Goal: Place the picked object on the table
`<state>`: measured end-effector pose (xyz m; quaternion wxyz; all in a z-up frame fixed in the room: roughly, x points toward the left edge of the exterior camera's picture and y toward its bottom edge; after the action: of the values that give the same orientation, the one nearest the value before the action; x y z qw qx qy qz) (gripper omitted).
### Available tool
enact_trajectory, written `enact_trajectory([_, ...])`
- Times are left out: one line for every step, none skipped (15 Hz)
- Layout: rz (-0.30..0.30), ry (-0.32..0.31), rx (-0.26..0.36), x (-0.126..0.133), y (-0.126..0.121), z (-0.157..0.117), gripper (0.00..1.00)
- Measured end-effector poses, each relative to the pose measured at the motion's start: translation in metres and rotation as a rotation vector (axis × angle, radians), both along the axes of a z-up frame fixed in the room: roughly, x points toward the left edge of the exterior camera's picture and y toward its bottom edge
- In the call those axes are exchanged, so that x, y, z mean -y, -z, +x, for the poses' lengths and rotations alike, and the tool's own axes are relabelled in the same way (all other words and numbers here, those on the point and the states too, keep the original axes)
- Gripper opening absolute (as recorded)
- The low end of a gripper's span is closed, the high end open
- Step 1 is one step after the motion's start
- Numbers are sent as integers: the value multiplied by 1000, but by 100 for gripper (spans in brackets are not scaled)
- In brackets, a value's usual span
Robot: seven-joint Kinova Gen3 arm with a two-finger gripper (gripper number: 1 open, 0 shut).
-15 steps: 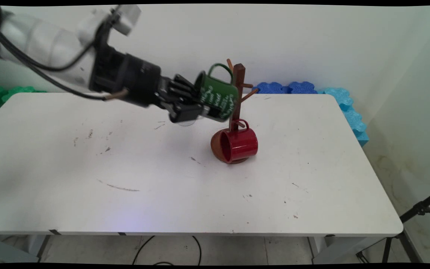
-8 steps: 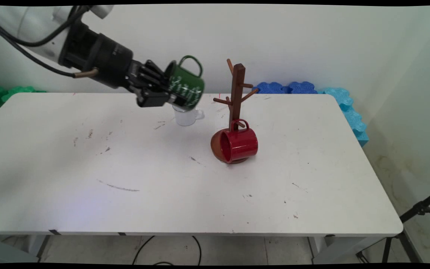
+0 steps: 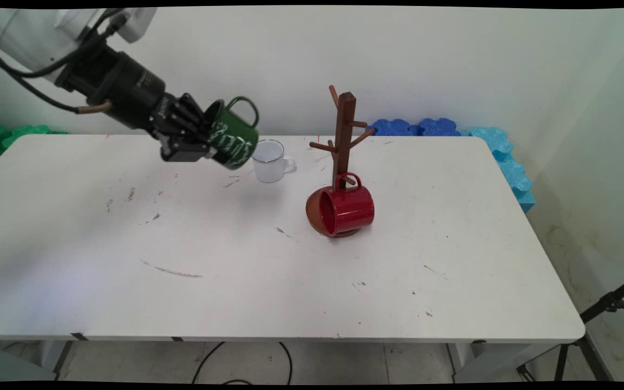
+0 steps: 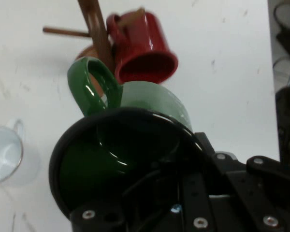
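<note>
Three mugs share the scene: one green mug [image 3: 233,140] [image 4: 121,159] with white lettering, one red mug [image 3: 346,211] [image 4: 144,48], and one white mug [image 3: 270,161] [image 4: 5,154]. A single brown wooden mug tree [image 3: 344,142] [image 4: 94,29] stands among them, on the one white table [image 3: 290,281]. One black two-finger gripper [image 3: 195,142] is in view. Behind the table's far edge lie foam pieces in three colours: one green group [image 3: 6,136] at the left, one dark blue group [image 3: 412,127], and one light blue group [image 3: 507,162] running along the right side.
</note>
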<state>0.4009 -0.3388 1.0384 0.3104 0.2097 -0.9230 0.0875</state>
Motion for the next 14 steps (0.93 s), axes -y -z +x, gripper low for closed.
enact_trajectory([3, 6, 31, 1, 1, 2, 0])
enact_trajectory([7, 13, 67, 1, 3, 4, 0])
enact_trajectory([9, 19, 102, 2, 5, 5, 0])
enact_trajectory([11, 25, 130, 3, 7, 6, 0])
enact_trajectory([12, 33, 164, 5, 11, 6, 0])
enact_trajectory([13, 40, 195, 7, 15, 6, 0])
enact_trajectory([12, 47, 223, 9, 19, 7, 0])
enact_trajectory([12, 51, 241, 11, 22, 6, 0])
enact_trajectory([12, 56, 266, 13, 27, 6, 0])
enact_trajectory([12, 65, 294, 16, 32, 5, 0])
enact_trajectory([11, 71, 317, 19, 37, 4, 0])
enact_trajectory([10, 79, 342, 23, 44, 3, 0])
enact_trajectory([6, 89, 366, 27, 51, 2, 0])
enact_trajectory([4, 98, 385, 30, 56, 0, 0])
